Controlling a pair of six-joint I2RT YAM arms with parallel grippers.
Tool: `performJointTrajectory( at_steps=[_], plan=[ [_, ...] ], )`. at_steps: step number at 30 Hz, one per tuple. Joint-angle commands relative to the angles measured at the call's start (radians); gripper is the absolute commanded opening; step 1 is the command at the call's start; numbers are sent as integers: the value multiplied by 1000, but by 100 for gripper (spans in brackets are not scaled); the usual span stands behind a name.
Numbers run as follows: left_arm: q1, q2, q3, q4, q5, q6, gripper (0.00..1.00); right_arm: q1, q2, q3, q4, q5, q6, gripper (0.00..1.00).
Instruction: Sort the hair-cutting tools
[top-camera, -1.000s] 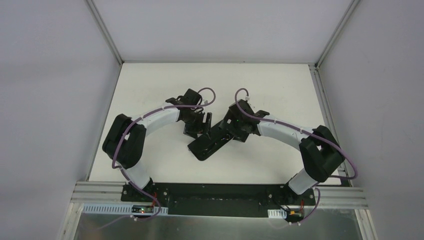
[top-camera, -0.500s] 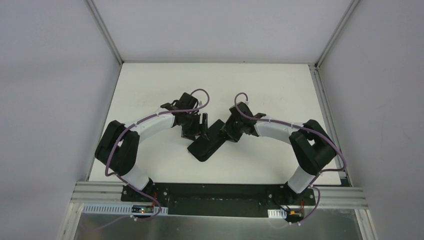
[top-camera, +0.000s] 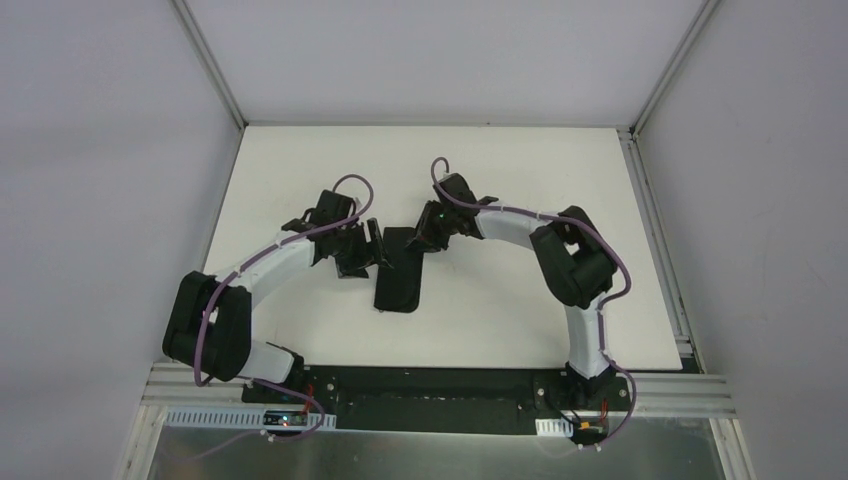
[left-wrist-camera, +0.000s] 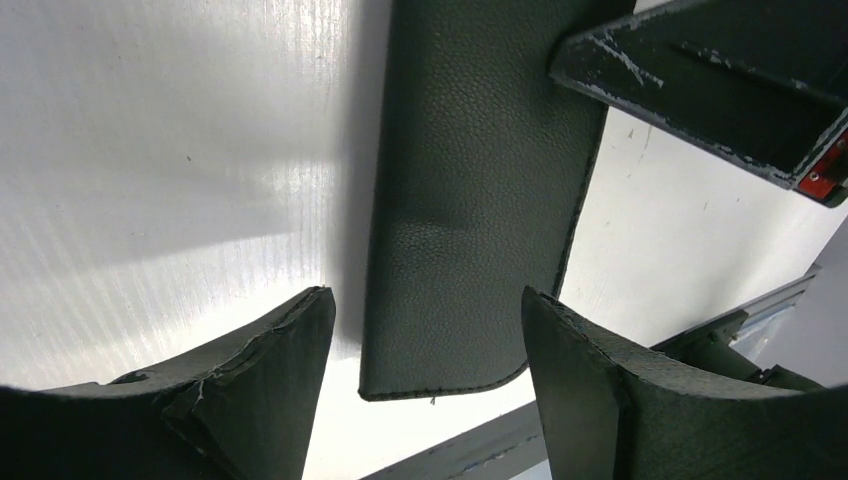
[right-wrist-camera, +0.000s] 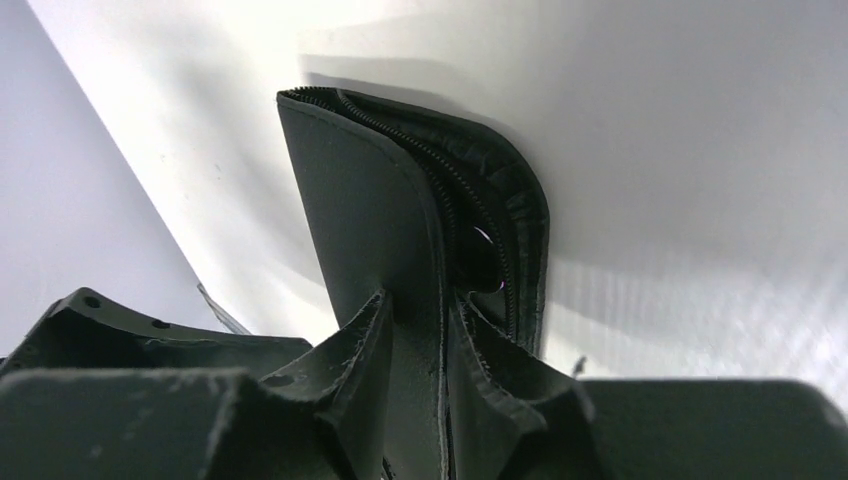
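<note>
A flat black zip case lies on the white table, its long side running near to far. My right gripper is at the case's far end, shut on one leather cover. This cover is lifted off the rest, with the open zip beside it. My left gripper hangs open just left of the case. In the left wrist view the case's near end shows between its fingers, apart from them. The hair-cutting tools are hidden.
An aluminium rail with both arm bases runs along the table's near edge. Grey walls close off the left, far and right sides. My right gripper's finger shows at the top right of the left wrist view.
The case has swung from a diagonal to a near-to-far line. Both arms reached farther and leftward. My right gripper has closed on the case's cover.
</note>
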Motion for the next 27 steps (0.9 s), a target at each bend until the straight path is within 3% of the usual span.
performJointTrajectory(
  at_steps=[1, 6, 12, 19, 27],
  plan=[
    [-4, 8, -6, 38, 33, -31, 68, -14, 85, 86, -28, -60, -85, 27],
    [-32, 59, 33, 43, 41, -27, 51, -16, 27, 119, -122, -72, -134, 42],
    [-62, 116, 67, 43, 26, -19, 48, -17, -82, 113, -263, -4, -188, 62],
    [-78, 132, 95, 39, 19, -8, 47, -16, -126, 40, -304, 50, -161, 71],
    [-114, 138, 108, 27, 0, -7, 48, -15, -137, -55, -214, 37, -101, 75]
  ],
)
